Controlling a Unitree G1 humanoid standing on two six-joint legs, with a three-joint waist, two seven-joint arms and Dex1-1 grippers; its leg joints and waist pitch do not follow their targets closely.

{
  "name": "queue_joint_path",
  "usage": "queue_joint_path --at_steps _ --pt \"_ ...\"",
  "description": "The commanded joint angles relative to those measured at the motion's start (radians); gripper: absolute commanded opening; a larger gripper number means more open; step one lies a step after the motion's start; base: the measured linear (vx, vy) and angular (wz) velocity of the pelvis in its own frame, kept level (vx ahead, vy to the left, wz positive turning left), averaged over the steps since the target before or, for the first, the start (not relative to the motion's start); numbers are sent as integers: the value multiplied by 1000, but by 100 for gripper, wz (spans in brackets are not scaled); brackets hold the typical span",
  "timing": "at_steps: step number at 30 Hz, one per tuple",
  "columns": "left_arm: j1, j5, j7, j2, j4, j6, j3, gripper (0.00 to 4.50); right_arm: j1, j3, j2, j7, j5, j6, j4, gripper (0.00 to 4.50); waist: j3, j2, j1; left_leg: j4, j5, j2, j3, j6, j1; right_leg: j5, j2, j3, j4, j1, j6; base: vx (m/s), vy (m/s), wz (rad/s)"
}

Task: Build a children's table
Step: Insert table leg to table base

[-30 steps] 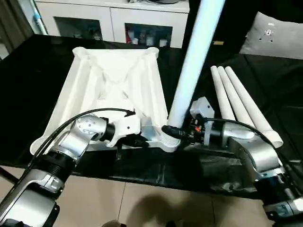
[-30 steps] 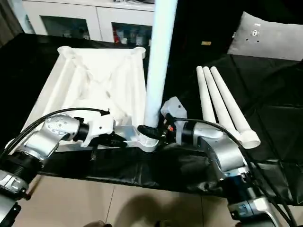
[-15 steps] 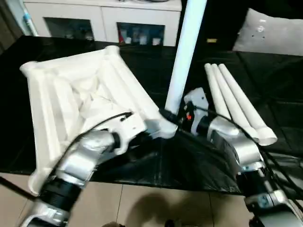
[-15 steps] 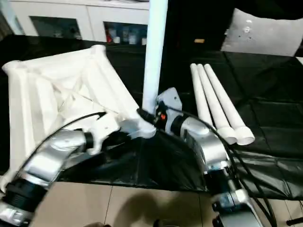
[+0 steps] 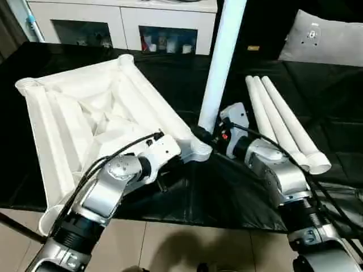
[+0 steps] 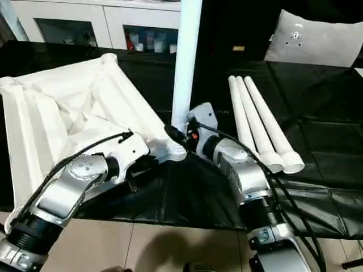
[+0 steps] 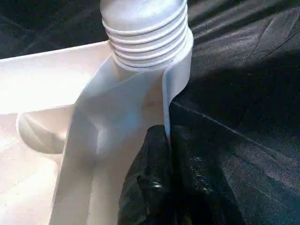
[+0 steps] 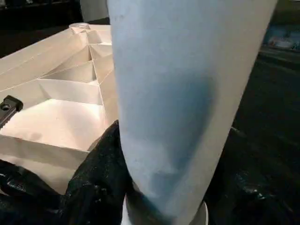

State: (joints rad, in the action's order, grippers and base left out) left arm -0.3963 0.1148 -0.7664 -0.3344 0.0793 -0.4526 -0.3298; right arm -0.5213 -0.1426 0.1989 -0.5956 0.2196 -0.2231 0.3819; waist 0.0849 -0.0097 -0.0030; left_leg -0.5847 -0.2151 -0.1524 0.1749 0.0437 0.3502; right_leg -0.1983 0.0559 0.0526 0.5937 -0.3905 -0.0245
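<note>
The standing leg [image 5: 221, 62] rises almost upright, tilted slightly right, its threaded collar [image 7: 145, 35] seated in the near right corner socket [image 5: 199, 150] of the upturned tabletop [image 5: 85, 119], which lies skewed on the black table [image 5: 238, 187]. The right pincer [image 5: 205, 137] is pinching the leg just above the collar, from the right. The left pincer [image 5: 170, 170] is pressed together on the tabletop's rim just left of the socket. Three spare legs [image 5: 281, 122] lie parallel, far right.
</note>
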Motion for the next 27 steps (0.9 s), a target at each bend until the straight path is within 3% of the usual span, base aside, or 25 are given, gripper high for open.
queue_joint_path --at_steps 1,4,6,8,10,13,16,27 --pt "-5 -8 -36 -1 -42 8 -37 0 44 -2 7 66 -64 -49 136 223 -33 9 9 92 -318 -83 -43 -17 3 -469 104 -65 -100 20 -173 0 0 0" --pt "-12 -9 -40 -11 -26 10 -37 0 51 5 10 62 -61 -38 130 223 -34 12 9 92 -320 -84 -44 -16 2 -462 104 -66 -100 19 -172 0 0 0" --pt "-16 -7 -45 -14 -12 15 -37 0 58 8 13 57 -59 -33 122 263 -35 10 9 92 -312 -84 -42 -17 4 -444 103 -66 -99 20 -176 0 0 0" --pt "-19 -6 -51 -20 2 20 -38 0 67 11 17 49 -55 -19 113 268 -39 12 13 90 -284 -84 -40 -19 2 -390 102 -67 -95 22 -194 0 0 0" --pt "-27 -6 -62 -31 26 33 -38 0 87 19 25 30 -40 -10 88 294 -53 15 23 82 -158 -84 -34 -44 8 -167 99 -66 -72 34 -233 0 0 0" --pt "-37 -10 -79 -39 43 44 -41 0 103 24 40 14 -34 2 69 315 -53 15 28 75 -116 -81 -28 -72 8 -73 99 -62 -64 38 -271 0 0 0" --pt "-46 -8 -99 -53 63 62 -48 0 124 32 59 -13 -20 5 45 349 -54 17 41 72 -95 -83 -25 -85 6 -48 99 -61 -62 40 -282 0 0 0" --pt "-82 5 -248 -133 142 198 -120 0 196 49 211 -249 37 56 -79 438 -57 17 49 65 -58 -84 -26 -115 10 -10 100 -54 -52 49 -282 0 0 0"
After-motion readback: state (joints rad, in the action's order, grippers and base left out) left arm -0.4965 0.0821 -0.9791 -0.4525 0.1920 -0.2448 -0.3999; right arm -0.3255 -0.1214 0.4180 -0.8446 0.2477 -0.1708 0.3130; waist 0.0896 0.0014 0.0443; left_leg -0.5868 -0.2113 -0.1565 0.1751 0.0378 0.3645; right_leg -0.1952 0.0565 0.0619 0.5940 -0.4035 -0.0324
